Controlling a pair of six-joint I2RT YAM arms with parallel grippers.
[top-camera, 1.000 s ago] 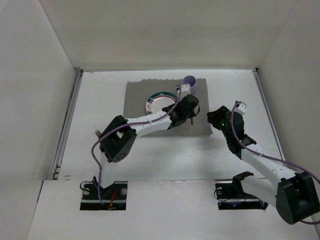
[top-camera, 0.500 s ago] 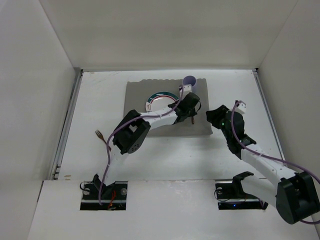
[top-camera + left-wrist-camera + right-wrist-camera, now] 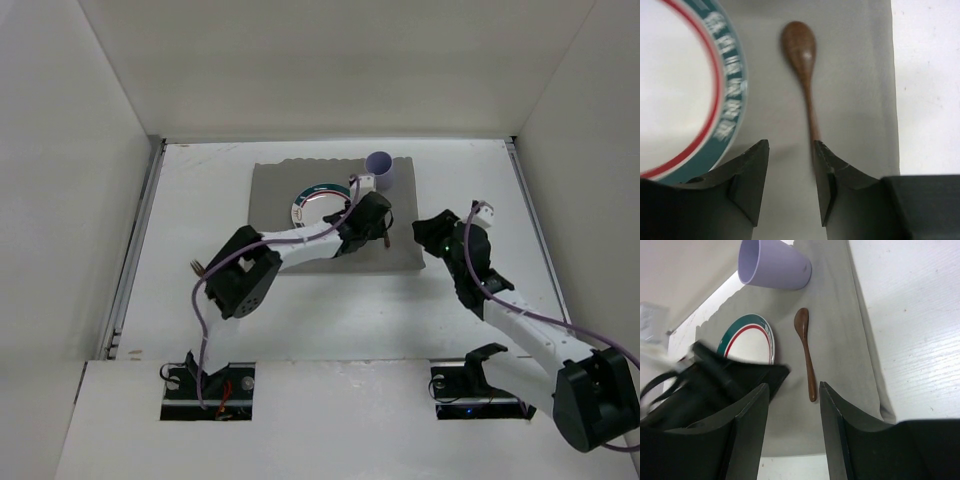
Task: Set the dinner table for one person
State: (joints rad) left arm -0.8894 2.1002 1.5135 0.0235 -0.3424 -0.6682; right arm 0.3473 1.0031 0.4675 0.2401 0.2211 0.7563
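Note:
On the white dinner table [image 3: 200, 190] lies a grey mat [image 3: 275, 190] with a green-and-red-rimmed plate [image 3: 318, 198], a purple cup [image 3: 380, 165] and a brown wooden spoon [image 3: 807, 357]. The spoon [image 3: 801, 55] lies flat to the right of the plate [image 3: 680, 85], bowl towards the cup. My left gripper [image 3: 790, 143] stands open over the spoon's handle end, which runs along its right finger; nothing is gripped. My right gripper [image 3: 793, 385] hangs open just off the mat's right edge, empty, and faces the spoon.
The tip of a brown fork [image 3: 197, 267] shows on the table by the left arm's elbow. White walls close in the table on three sides. The left gripper [image 3: 740, 377] lies dark across the plate's near side in the right wrist view.
My left gripper has opened and let go of the spoon, which now lies on the mat. The left elbow swung out and back. The right arm has stayed still.

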